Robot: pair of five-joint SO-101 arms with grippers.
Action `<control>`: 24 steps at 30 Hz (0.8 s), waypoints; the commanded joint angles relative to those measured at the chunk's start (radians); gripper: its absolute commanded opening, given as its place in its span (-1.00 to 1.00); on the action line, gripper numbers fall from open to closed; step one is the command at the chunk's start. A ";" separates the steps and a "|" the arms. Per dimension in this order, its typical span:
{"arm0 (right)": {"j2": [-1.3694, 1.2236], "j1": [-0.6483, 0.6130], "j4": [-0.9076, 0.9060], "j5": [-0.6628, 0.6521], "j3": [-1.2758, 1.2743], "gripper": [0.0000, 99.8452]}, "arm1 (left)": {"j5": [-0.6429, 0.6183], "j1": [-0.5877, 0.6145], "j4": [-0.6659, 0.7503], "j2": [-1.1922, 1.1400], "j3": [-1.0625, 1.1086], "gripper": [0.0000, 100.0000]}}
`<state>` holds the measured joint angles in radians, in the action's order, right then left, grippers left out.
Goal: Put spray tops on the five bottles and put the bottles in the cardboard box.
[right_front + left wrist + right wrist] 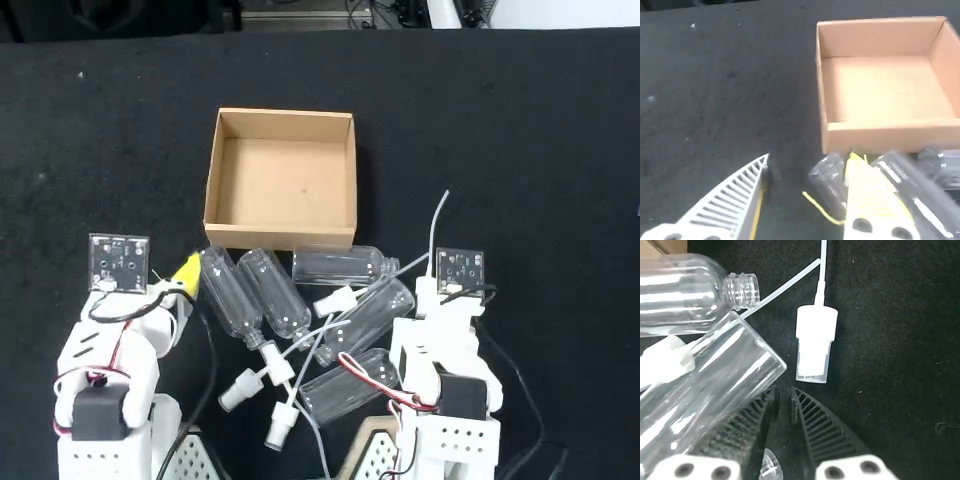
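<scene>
Several clear capless bottles lie in a heap in front of the cardboard box, among them one along the box's front wall and one at the heap's left. Loose white spray tops with thin tubes lie among them. My left gripper is open at the heap's left edge, its yellow finger over a bottle. My right gripper is shut on nothing, just in front of a spray top and beside a bottle.
The box stands open and holds nothing. Black cloth covers the table, with bare room to the left, right and beyond the box. Both arm bases stand at the near edge, the right arm close against the heap.
</scene>
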<state>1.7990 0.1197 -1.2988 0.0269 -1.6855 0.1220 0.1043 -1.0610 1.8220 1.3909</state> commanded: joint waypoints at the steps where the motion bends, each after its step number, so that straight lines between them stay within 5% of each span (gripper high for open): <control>1: 0.096 0.014 -0.006 0.003 0.002 -0.98 | -0.037 -0.062 -0.002 -0.003 -0.042 -0.54; 11: 0.096 0.014 -0.006 0.003 0.002 -0.98 | -0.051 -0.084 -0.005 -0.255 -0.139 -0.43; 24: 0.096 0.015 -0.006 0.003 0.002 -0.98 | -0.390 -0.084 0.008 -1.022 -0.430 -0.30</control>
<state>1.7990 0.1197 -1.2988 0.0269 -1.6855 -0.1818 0.0261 -1.0610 0.9628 1.0810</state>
